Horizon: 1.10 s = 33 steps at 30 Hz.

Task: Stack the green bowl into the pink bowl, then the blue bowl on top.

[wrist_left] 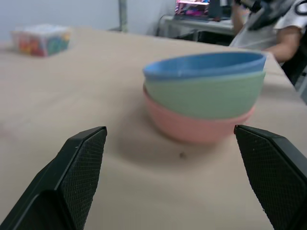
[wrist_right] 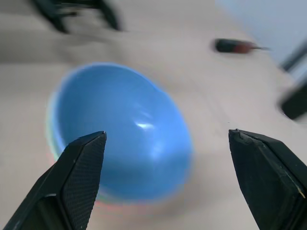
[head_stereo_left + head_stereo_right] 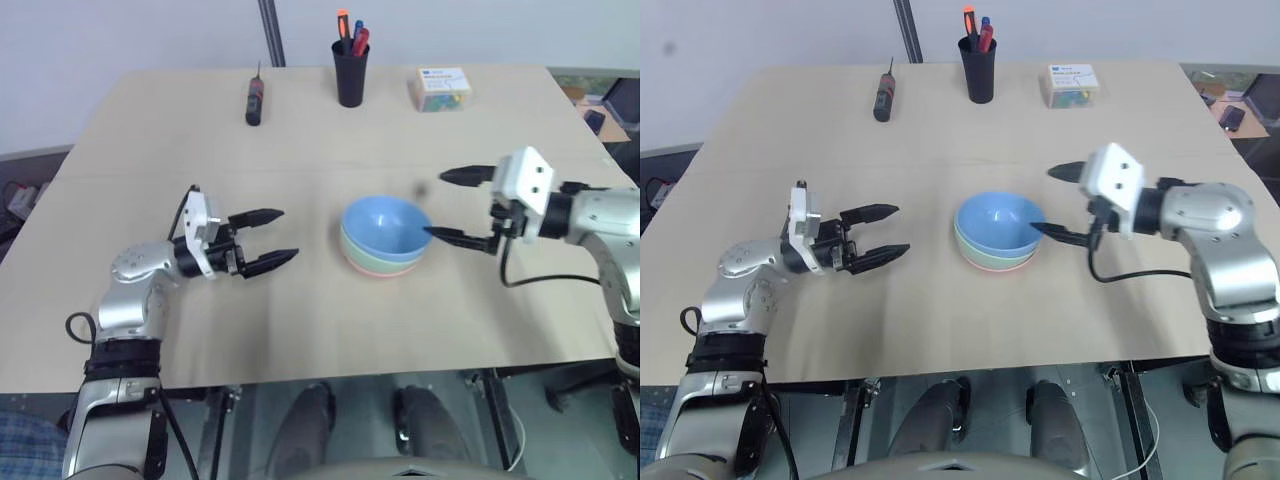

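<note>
The blue bowl [image 3: 385, 225] sits nested on top of the green bowl [image 1: 206, 96], which sits inside the pink bowl [image 1: 192, 127], the three forming one stack near the middle of the desk [image 3: 300, 330]. The right hand [image 3: 445, 207] is just beside the stack on its right, fingers spread wide apart and empty, the lower finger close to the blue rim. The left hand [image 3: 275, 238] hangs over the desk to the left of the stack, apart from it, fingers also spread and holding nothing. The desk is a pale beige board with a faint seam running across it. Along its far edge stand a black cup [image 3: 351, 74] of pens, a small clear box [image 3: 440, 88] of coloured bits to its right, and a dark screwdriver [image 3: 255, 100] to its left. Behind the desk a plain light wall rises, with a grey pole [image 3: 271, 32] against it.
</note>
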Each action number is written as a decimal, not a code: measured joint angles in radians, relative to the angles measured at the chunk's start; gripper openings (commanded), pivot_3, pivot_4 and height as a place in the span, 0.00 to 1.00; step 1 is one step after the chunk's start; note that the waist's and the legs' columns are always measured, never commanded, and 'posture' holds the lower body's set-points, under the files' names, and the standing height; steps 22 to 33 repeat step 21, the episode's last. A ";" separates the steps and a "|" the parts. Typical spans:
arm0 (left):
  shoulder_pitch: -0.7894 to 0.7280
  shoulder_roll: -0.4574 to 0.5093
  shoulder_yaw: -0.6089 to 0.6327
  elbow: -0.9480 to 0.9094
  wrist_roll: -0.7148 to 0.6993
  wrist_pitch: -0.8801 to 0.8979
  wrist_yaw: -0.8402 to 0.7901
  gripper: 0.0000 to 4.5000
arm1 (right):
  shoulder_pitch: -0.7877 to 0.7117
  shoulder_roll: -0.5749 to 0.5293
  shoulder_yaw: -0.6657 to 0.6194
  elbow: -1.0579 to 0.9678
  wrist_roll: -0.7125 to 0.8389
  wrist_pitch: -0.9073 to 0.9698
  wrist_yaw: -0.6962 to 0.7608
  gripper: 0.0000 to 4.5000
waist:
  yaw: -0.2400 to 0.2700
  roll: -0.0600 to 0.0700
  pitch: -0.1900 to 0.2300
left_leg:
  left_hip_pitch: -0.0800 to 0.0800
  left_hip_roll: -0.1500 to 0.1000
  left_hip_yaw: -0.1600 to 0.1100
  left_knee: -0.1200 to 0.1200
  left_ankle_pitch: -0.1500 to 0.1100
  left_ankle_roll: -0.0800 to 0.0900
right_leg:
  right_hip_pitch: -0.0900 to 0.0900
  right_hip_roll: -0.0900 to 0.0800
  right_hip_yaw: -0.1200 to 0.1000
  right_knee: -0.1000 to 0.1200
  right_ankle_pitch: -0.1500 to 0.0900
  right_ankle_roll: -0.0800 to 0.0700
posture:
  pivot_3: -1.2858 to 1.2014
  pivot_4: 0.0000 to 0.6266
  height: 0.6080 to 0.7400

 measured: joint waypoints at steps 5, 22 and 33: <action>0.083 0.024 0.050 -0.034 -0.001 -0.003 0.065 1.00 | 0.215 -0.009 -0.125 0.193 0.057 -0.192 0.060 0.95 | 0.006 0.000 0.000 | 0.001 0.001 0.003 0.000 0.000 0.000 | 0.001 0.000 0.002 0.000 0.000 0.000 | 0.52 0.24 1.00; 0.189 -0.029 0.054 -0.142 0.007 -0.053 0.192 1.00 | 0.194 0.018 -0.124 0.494 0.123 -0.472 0.182 0.95 | 0.002 0.000 0.000 | 0.003 0.003 0.006 0.005 0.000 0.000 | 0.002 0.002 0.004 0.001 0.001 0.000 | 0.52 0.24 1.00; 0.189 -0.029 0.054 -0.142 0.007 -0.053 0.192 1.00 | 0.194 0.018 -0.124 0.494 0.123 -0.472 0.182 0.95 | 0.002 0.000 0.000 | 0.003 0.003 0.006 0.005 0.000 0.000 | 0.002 0.002 0.004 0.001 0.001 0.000 | 0.52 0.24 1.00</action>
